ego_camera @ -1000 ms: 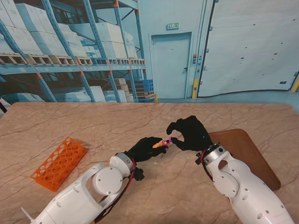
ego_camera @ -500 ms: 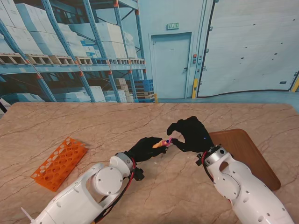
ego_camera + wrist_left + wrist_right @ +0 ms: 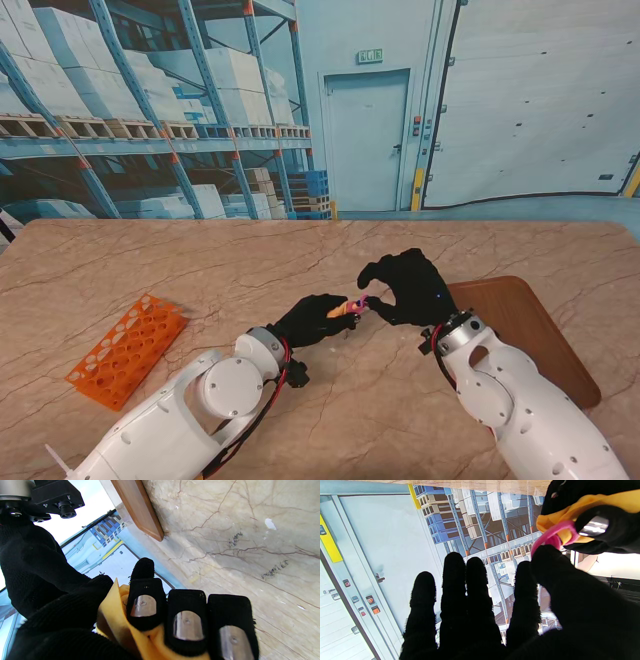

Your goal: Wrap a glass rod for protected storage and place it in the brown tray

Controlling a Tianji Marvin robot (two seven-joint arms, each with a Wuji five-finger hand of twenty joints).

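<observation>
so in the stand view both robot hands meet just about dead centre of the frame, a bit lower than the middle, over the marble counter [image 3: 200,270]. the left robot hand [image 3: 318,320] has its fingers curled around a yellow cloth bundle [image 3: 341,308], and you can see that much better from the left wrist view, where the yellow cloth [image 3: 117,620] is squeezed under three black-gloved fingers [image 3: 186,620] at the bottom of the frame. i can't actually make out the glass rod itself anywhere; only cloth shows in that grip.

the right robot hand [image 3: 405,287] is touching the end of the bundle. in the right wrist view there's a pink band [image 3: 551,538] looped around the tip of the yellow cloth [image 3: 560,517] in the upper right of the frame, and the right thumb [image 3: 550,562] is pressed up against that band. the other four fingers [image 3: 467,592] curve forward in a C shape above the thumb, closed on nothing. whether it's really pinching the band or only touching it, can't tell.

brown tray [image 3: 525,325] sits at the right of the stand view, partly behind the right arm, with nothing visible on the part that shows. its corner [image 3: 140,507] also peeks in at the top of the left wrist view. an orange rack [image 3: 127,350] full of holes lies at the lower left, well apart from the hands.
</observation>
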